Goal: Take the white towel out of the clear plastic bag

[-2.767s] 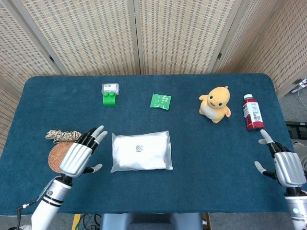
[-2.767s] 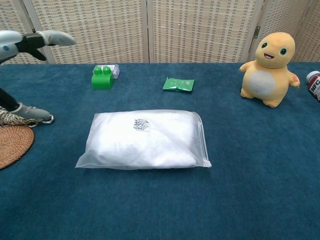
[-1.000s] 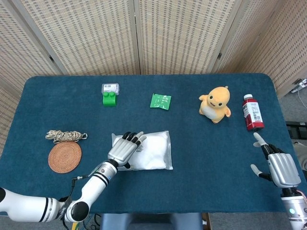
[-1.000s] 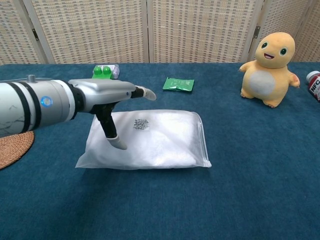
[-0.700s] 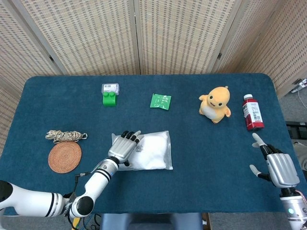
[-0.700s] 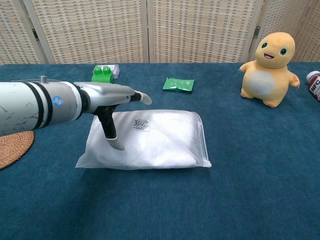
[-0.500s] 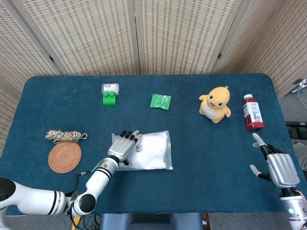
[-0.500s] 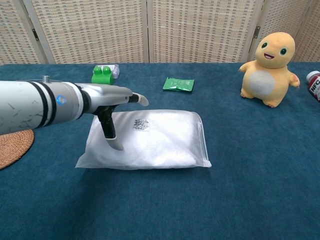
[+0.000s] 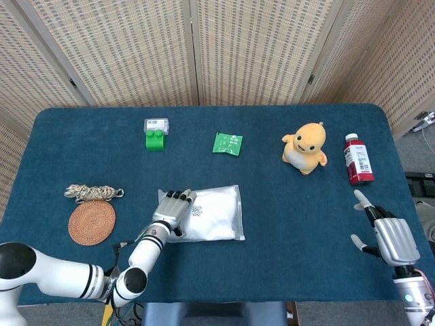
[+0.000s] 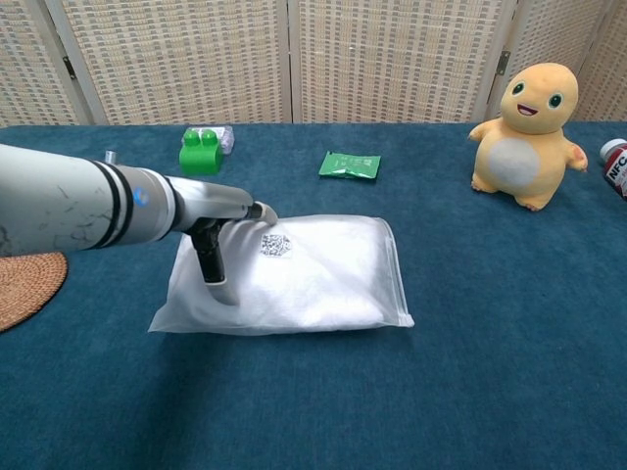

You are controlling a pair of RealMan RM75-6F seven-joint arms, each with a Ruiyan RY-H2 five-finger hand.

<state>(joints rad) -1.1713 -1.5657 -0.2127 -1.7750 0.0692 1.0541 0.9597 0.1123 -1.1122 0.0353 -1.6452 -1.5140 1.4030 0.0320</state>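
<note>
Looking from the head view, the clear plastic bag with the white towel inside (image 9: 206,213) lies flat on the dark blue surface (image 9: 285,204), near the front edge and a little left of the middle. The left robot hand (image 9: 170,207) rests with flat, slightly spread fingers on the left end of this bag and holds nothing. The right robot hand (image 9: 385,236) is well apart, at the front right corner, with its fingers spread and nothing in it. A round woven brown coaster (image 9: 92,222) lies left of the bag, and a bundle of beige rope (image 9: 92,193) touches its far side. Further back are a green toy block (image 9: 155,139), a small green packet (image 9: 227,143), a yellow plush toy (image 9: 305,147) and a red bottle with white cap (image 9: 356,159).

In the chest view, the left robot hand (image 10: 217,235) reaches from the left over the bag (image 10: 313,274); its thumb points down and touches the bag's left part. The towel is fully inside the bag. The right robot hand does not show here.
</note>
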